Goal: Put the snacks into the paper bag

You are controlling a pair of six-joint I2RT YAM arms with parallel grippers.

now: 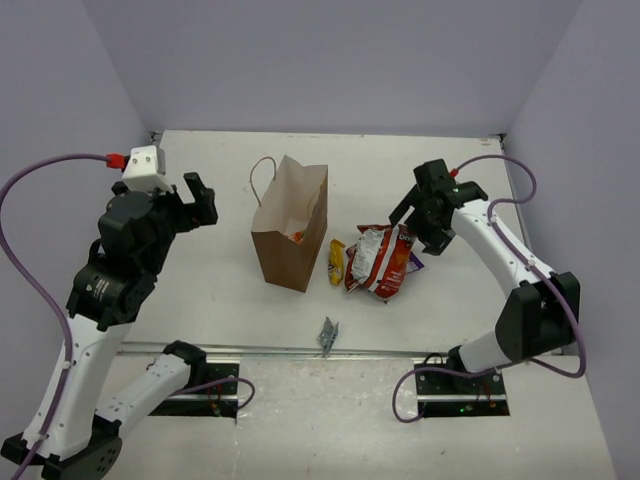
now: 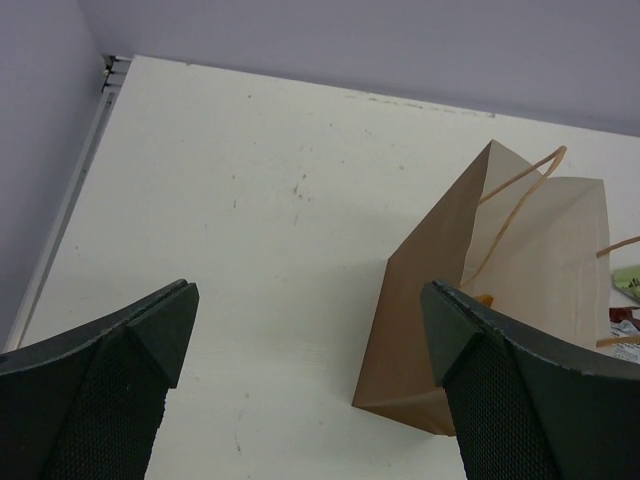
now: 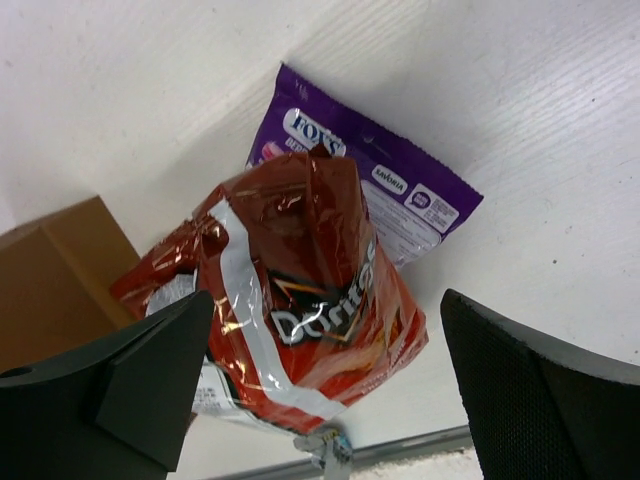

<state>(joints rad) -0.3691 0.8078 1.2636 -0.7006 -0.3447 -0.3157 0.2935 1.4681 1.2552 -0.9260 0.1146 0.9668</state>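
Top external view: the paper bag [image 1: 290,225] is standing upright near the middle of the table [image 1: 200,290], its mouth open, with an orange packet [image 1: 296,236] showing inside. Just right of it the yellow bar [image 1: 336,262] is lying flat. Beside the bar the chip bag [image 1: 380,262] is lying crumpled, partly covering the purple packet [image 1: 414,262], whose edge is peeking out on the right. A grey scrap [image 1: 328,335] is sitting near the table's front edge, apart from the rest. The left gripper [image 1: 203,200] is hovering left of the paper bag, clear of it, its fingers spread wide and holding nothing. In the left wrist view the paper bag is showing beyond the right pad. The right gripper [image 1: 415,228] is hanging above the chip bag, fingers spread wide with nothing pinched. In the right wrist view the chip bag is lying on top of the purple packet, with the paper bag's brown side at the left edge.
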